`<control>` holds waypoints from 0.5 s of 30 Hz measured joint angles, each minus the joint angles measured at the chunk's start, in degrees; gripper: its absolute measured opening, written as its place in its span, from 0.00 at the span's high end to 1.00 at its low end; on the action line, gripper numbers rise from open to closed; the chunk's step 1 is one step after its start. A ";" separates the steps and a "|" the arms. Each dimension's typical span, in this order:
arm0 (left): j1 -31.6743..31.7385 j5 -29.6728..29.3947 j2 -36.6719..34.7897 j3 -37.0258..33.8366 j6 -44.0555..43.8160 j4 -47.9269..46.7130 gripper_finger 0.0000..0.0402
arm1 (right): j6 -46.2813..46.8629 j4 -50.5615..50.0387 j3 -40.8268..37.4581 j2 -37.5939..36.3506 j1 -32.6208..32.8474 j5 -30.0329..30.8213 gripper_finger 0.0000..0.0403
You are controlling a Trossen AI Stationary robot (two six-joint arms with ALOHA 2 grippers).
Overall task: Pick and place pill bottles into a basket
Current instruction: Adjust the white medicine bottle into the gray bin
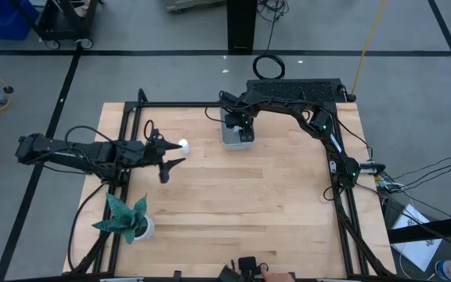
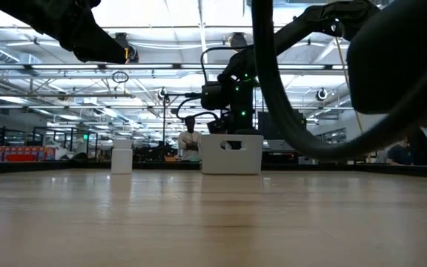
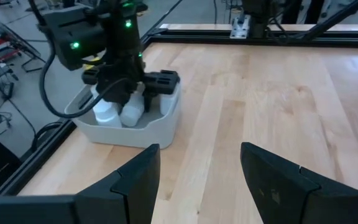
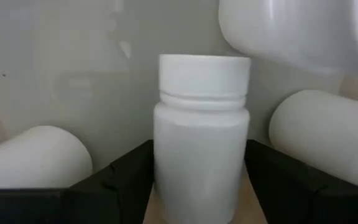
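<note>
The pale grey-blue basket (image 1: 237,135) stands at the far middle of the table; it also shows in the low view (image 2: 232,153) and the left wrist view (image 3: 135,127). My right gripper (image 4: 201,177) reaches down into the basket, shut on a white pill bottle (image 4: 202,155). Other bottles (image 4: 33,155) lie around it in the basket. One more bottle (image 1: 183,145) stands on its base on the table at the left, also in the low view (image 2: 121,159). My left gripper (image 3: 201,180) hovers open and empty high above the table. My right gripper pinches the bottle's body (image 4: 166,168) between its two fingers, one finger on each side below the cap. The fingers come from above, down into the basket. Whether the bottle's lower end rests on the basket's floor is hidden.
A green plant in a white pot (image 1: 130,221) stands at the near left. A black ridged box (image 1: 296,90) lies at the far right. The black frame rails (image 1: 343,196) run along the table's sides. Bare wood (image 1: 257,196) lies between.
</note>
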 joint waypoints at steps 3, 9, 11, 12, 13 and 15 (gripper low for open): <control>-0.01 0.34 0.00 0.00 0.00 0.41 0.43 | -0.31 0.05 0.00 0.02 0.11 -0.18 0.42; -0.01 0.32 0.00 0.00 0.06 0.52 0.43 | -1.64 0.41 0.04 -0.30 0.48 -0.42 0.55; -0.02 0.33 0.00 0.00 0.06 0.51 0.43 | -1.62 0.62 0.04 -0.55 0.47 -0.39 0.58; -0.02 0.32 0.00 0.00 0.06 0.53 0.43 | -1.60 0.60 0.07 -0.98 0.47 -0.34 0.59; -0.02 0.30 0.00 0.00 0.06 0.52 0.43 | -1.61 0.75 0.07 -1.59 0.48 -0.37 0.59; -0.02 0.32 0.00 0.00 0.06 0.54 0.43 | -1.51 1.13 0.09 -2.65 0.50 0.56 0.58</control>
